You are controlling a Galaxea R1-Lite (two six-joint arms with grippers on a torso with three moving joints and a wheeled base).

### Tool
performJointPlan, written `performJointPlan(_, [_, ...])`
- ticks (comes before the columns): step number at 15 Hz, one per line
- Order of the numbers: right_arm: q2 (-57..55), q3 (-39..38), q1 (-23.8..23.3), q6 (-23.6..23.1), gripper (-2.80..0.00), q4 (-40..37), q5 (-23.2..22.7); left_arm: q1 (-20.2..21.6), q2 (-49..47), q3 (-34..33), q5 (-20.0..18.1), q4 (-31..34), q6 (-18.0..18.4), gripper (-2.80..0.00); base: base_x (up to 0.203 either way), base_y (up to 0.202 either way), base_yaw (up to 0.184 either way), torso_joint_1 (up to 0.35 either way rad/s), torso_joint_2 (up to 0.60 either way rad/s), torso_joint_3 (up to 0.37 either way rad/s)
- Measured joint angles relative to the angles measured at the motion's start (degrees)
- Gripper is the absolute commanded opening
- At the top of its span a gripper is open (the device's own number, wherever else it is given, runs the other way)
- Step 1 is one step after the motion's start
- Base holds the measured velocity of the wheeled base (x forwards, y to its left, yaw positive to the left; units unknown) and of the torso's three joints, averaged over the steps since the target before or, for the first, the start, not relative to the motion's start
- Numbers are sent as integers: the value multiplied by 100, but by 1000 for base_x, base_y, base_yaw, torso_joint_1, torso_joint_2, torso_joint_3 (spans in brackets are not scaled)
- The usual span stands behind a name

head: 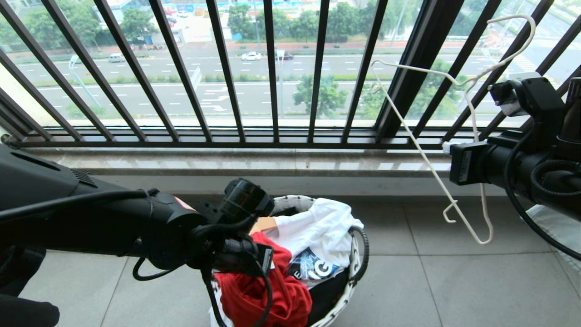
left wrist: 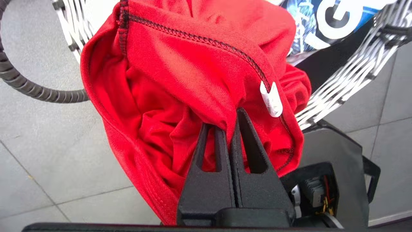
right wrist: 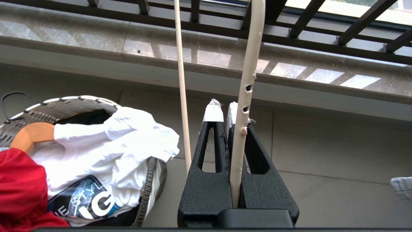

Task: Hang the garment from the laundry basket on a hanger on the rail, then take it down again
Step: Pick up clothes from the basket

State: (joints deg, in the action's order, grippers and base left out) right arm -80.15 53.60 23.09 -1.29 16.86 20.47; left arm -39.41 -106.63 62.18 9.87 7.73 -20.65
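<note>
Left gripper [left wrist: 231, 124] reaches in from the left, low over the near side of the small round laundry basket with the white-and-dark woven rim [head: 349, 290]. Jaws pressed together on a fold of the red short-sleeved T-shirt [left wrist: 180, 74], pinched just beside its small white neck label [left wrist: 272, 101]. Red cloth bunched, spilling over the basket's near rim toward the grey tiled floor [head: 454, 281]. Deeper in the basket: a white garment [head: 317, 227] with blue-white print [head: 313, 268], a black cloth, and the end of a light wooden hanger [head: 264, 224]. Right gripper [right wrist: 230, 111] held well to the right of the basket, higher up, clamped on the thin cream-white wire hanger [head: 426, 159]. Hanger tilted, hook up at far right against the black barred balcony railing [head: 272, 91], lower corner hanging above the floor right of the basket.
</note>
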Motion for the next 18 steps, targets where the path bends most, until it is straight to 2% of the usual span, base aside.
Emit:
performJointPlan(2, [-9, 0, 0, 2, -280, -2, 0, -36, 299, -348, -23, -877, -10, -280, 0, 0, 0, 0, 0, 0])
performJointPlan(4, [-11, 0, 0, 2, -280, -1, 0, -130, 629, -568, -29, -1413, -18, -280, 0, 0, 0, 0, 0, 0])
performJointPlan(8, [-11, 0, 0, 0, -280, -2, 0, -437, 1313, -785, -28, -1521, -7, -280, 0, 0, 0, 0, 0, 0])
performJointPlan(10, [-11, 0, 0, 2, -280, 0, 0, -664, 1311, -899, -17, -1505, 7, -280, 0, 0, 0, 0, 0, 0])
performJointPlan(18, [-6, 33, -125, -9, -280, 3, 0, -1127, -323, -1099, 250, -1536, 36, -280, 0, 0, 0, 0, 0, 0])
